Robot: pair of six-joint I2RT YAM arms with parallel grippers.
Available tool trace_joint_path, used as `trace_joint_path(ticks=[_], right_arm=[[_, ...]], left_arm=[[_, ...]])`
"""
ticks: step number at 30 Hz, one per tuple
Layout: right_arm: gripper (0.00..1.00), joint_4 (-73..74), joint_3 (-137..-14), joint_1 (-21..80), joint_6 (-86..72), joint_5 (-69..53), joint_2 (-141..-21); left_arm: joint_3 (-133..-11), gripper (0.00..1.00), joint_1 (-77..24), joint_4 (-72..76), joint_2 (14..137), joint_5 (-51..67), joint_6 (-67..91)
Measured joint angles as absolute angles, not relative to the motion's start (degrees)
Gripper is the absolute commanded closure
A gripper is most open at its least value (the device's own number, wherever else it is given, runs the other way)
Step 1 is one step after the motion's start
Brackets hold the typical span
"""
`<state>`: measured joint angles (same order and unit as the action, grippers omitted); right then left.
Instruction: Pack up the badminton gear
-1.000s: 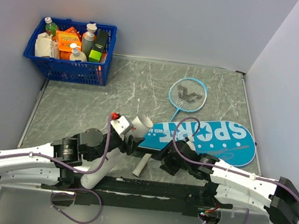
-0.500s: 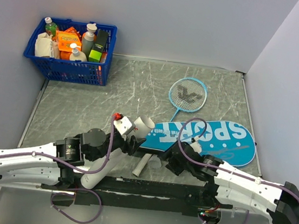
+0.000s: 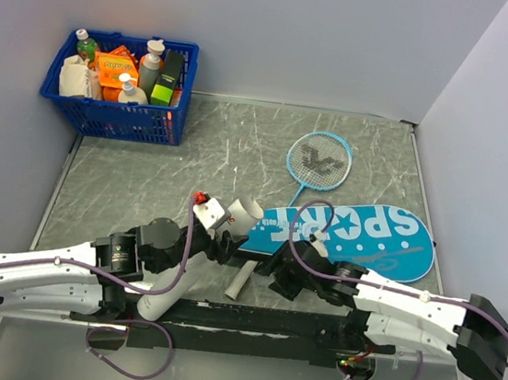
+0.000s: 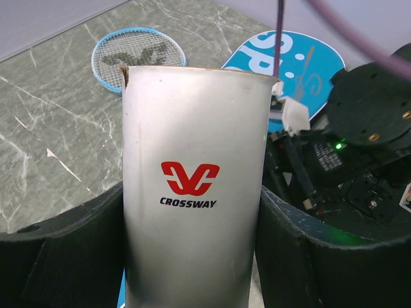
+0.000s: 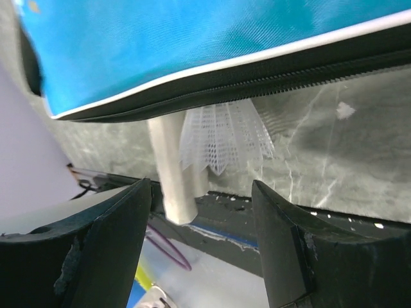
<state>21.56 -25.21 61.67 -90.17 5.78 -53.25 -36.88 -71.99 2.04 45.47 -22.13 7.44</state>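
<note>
- Left pincer [image 4: 192, 218] is clenched around the long white tube [image 4: 192, 128] lettered "CROSSWAY".
- Right pincer [image 5: 200, 189] is spread and empty, facing a white shuttlecock [image 5: 225, 138] tucked under the teal "SPORT" racket-shaped cover [image 5: 160, 45].
- The light-blue-framed racket [image 3: 318, 159] lies on the grey marbled counter [image 3: 143, 186].

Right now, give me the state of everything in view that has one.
left claw: shut on tube
tube: held, mouth open
right claw: open, empty
racket: flat, shaft under cover
cover: flat, over racket shaft
shuttlecock: lying partly under cover
basket: upright, full
</note>
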Motion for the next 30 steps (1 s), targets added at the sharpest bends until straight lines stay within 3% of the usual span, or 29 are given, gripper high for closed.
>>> trace_joint_path(ticks=[10, 18, 30], right_arm=[[0.29, 11.94, -25.23, 62.04, -91.94, 4.84, -63.24], [0.30, 15.29, -25.21, 62.11, -94.67, 10.22, -61.08], [0.50, 26.46, -25.15, 61.12, -97.01, 20.27, -53.91]], left_arm=[[-36.88, 0.99, -71.99, 1.91, 45.30, -21.71, 7.73], [-36.88, 0.99, -71.99, 1.89, 45.23, -21.69, 7.77], [-36.88, 0.99, -71.99, 2.39, 46.22, -21.69, 7.77]])
